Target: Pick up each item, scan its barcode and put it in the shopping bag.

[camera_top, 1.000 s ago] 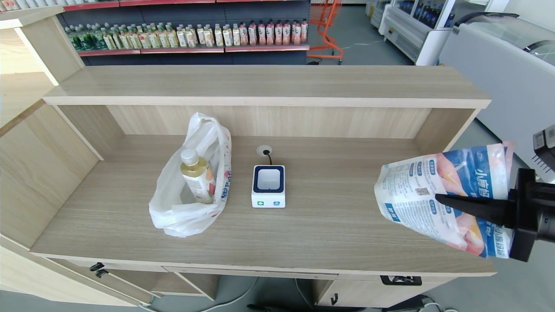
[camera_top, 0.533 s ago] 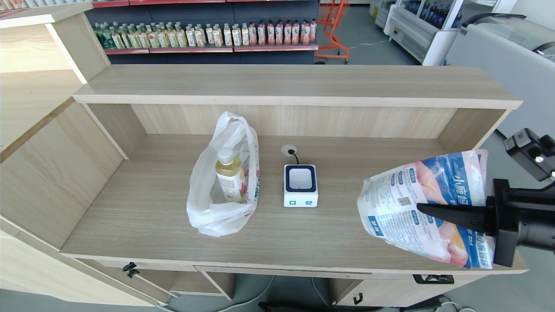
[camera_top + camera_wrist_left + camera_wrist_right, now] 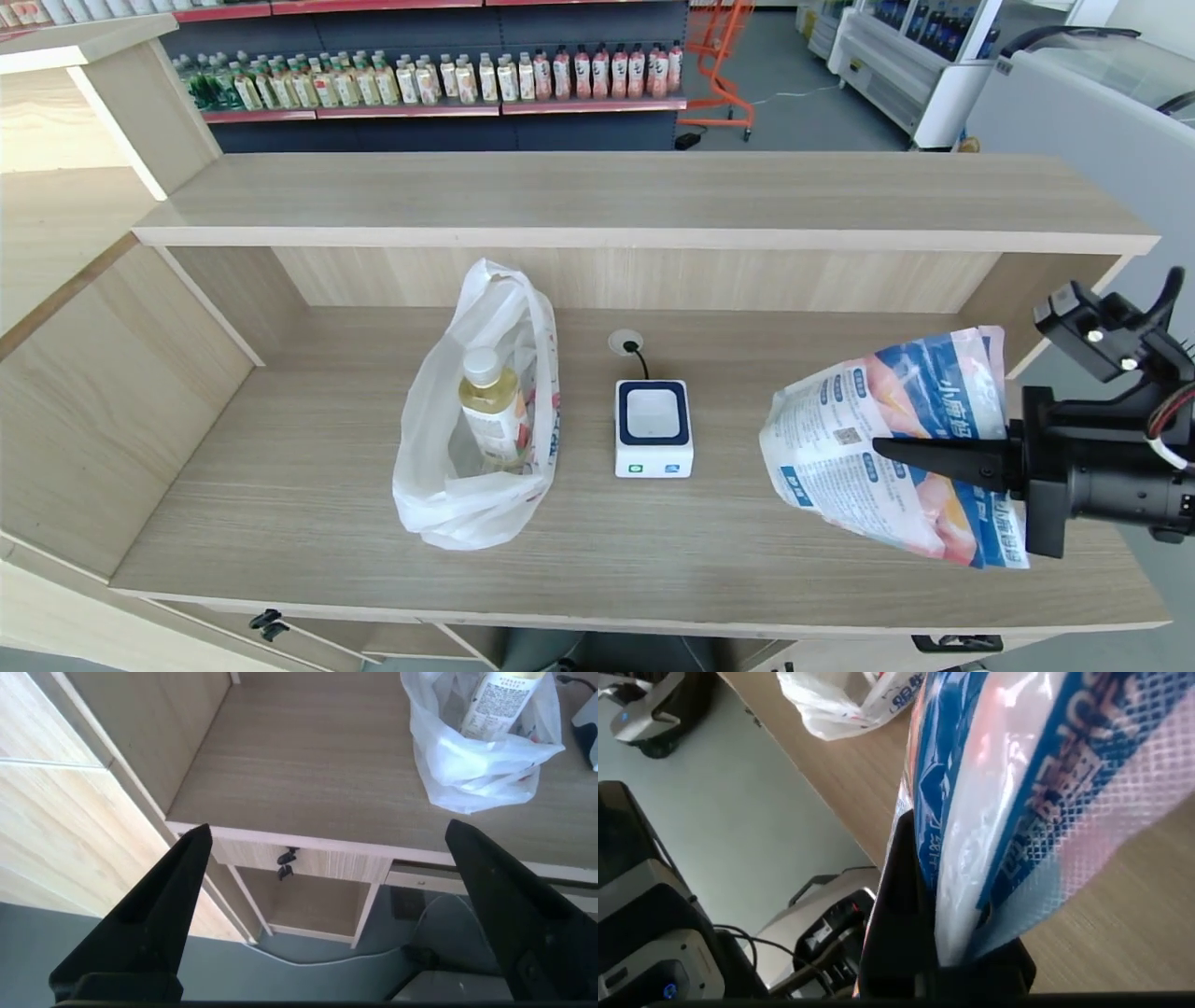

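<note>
My left pincer (image 3: 332,917) hangs spread wide, holding nothing, off the front edge of the counter (image 3: 280,485). On the counter the shopping bag (image 3: 439,467) stands open with a bottle (image 3: 489,411) upright inside. The scanner (image 3: 653,427) sits just beside the bag at its 3 o'clock, window facing up.

Well out at the scanner's 3 o'clock, my right pincer (image 3: 898,450) is clamped on the snack pouch (image 3: 878,429), which hangs clear above the counter. Its printed face, with a small square code, looks up towards me.

I judge the step in hand to be scanning. I would carry the pouch towards 9 o'clock until it is over the window. I would also roll my wrist so the printed face looks down at the glass, flat and close. I cannot make out the barcode itself, so I would sweep slowly. The pouch is soft and I would keep the grip firm.
</note>
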Motion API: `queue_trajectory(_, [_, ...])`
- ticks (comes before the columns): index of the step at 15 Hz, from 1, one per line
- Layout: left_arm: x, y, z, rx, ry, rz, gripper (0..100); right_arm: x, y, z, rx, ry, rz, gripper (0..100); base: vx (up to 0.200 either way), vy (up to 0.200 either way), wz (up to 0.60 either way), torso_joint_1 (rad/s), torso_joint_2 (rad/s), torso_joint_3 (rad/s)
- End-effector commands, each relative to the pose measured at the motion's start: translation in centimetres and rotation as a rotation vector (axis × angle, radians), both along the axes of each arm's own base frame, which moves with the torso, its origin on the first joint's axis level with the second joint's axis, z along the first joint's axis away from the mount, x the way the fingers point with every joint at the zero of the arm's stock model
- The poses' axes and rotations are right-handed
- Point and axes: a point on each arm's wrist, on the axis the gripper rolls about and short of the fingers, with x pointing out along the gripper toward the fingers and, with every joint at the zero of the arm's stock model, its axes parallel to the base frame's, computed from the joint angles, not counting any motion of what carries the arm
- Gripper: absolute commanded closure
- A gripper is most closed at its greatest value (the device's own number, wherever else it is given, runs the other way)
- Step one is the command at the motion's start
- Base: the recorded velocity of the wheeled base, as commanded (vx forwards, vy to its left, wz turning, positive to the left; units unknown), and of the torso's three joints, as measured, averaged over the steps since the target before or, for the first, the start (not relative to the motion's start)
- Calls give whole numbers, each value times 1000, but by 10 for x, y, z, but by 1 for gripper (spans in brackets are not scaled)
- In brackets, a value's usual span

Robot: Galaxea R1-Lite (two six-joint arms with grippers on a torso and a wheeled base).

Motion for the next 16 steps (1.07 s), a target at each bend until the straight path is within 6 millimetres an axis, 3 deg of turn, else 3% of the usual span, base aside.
queue_trajectory(1, [0,0,0,-1,-1,0,0,17,5,-1,-5,16,3,100,0,0,0,0,0,0])
queue_trajectory(5, [0,0,0,-1,-1,0,0,29,8,-2,-22,-25,16,100,0,0,0,0,0,0])
queue_trajectory(9, [0,0,0,-1,-1,0,0,46,14,-12,-72,-206,159,100,0,0,0,0,0,0])
queue_trajectory(12, [0,0,0,-1,-1,0,0,73,17,-29,-114,-348,260,100,0,0,0,0,0,0])
queue_trajectory(16, [0,0,0,-1,-1,0,0,104,3,-55,-202,-479,366,100,0,0,0,0,0,0])
